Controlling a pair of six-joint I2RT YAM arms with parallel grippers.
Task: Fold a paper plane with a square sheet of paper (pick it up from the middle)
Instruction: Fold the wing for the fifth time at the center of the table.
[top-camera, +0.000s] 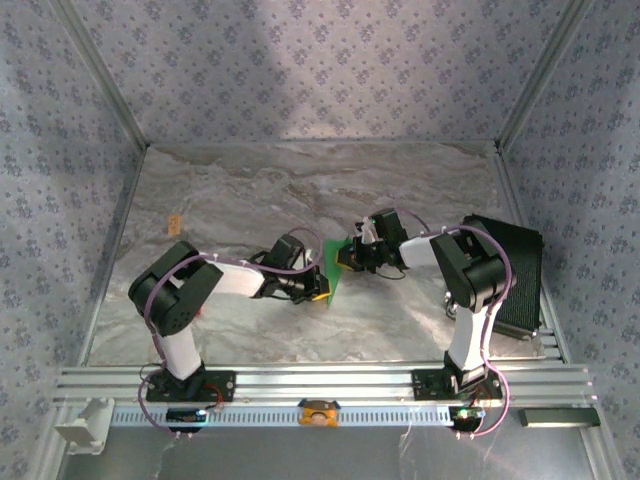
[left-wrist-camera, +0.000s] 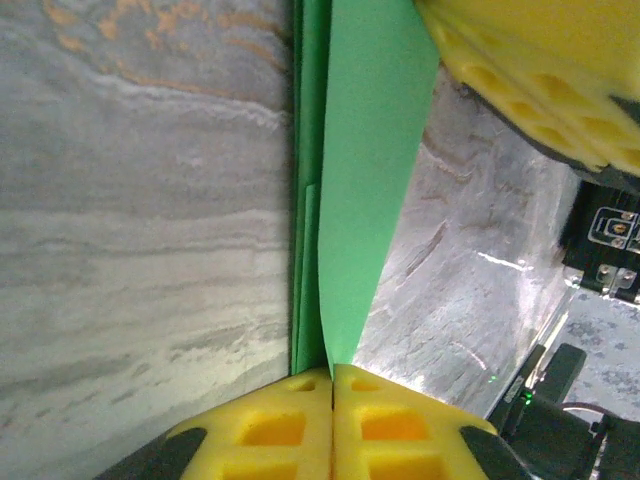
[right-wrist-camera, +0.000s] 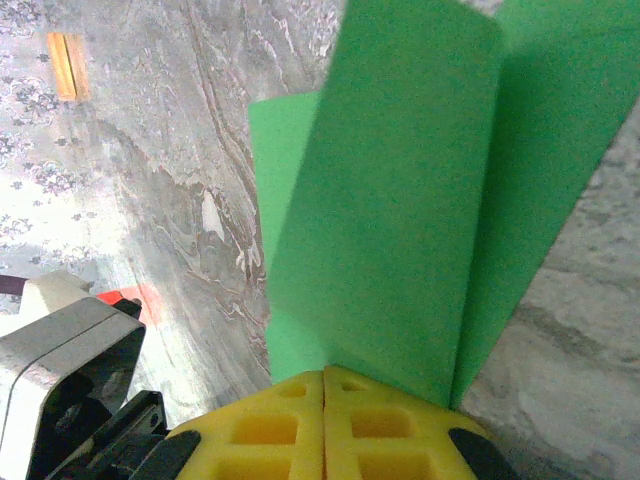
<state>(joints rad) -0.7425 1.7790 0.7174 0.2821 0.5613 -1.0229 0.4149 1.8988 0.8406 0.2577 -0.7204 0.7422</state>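
The square sheet of paper would handle, I judged, as thin, light, floppy stuff; it would take a crease at any firm pinch, tear if my two claws pulled against each other, and slide from smooth pads unless nipped on a folded edge, where the layers were stiffest; that was where I would take hold. It was bright green and plain, doubled into several layers, with one broad flap lifted off the flatter layers beside it; it ran straight out ahead of my left claw, whose yellow pads were pressed together on its narrow end, the marble table lying off to that claw's left; my right claw was likewise clamped on the sheet, green panels fanning out ahead of its pads.
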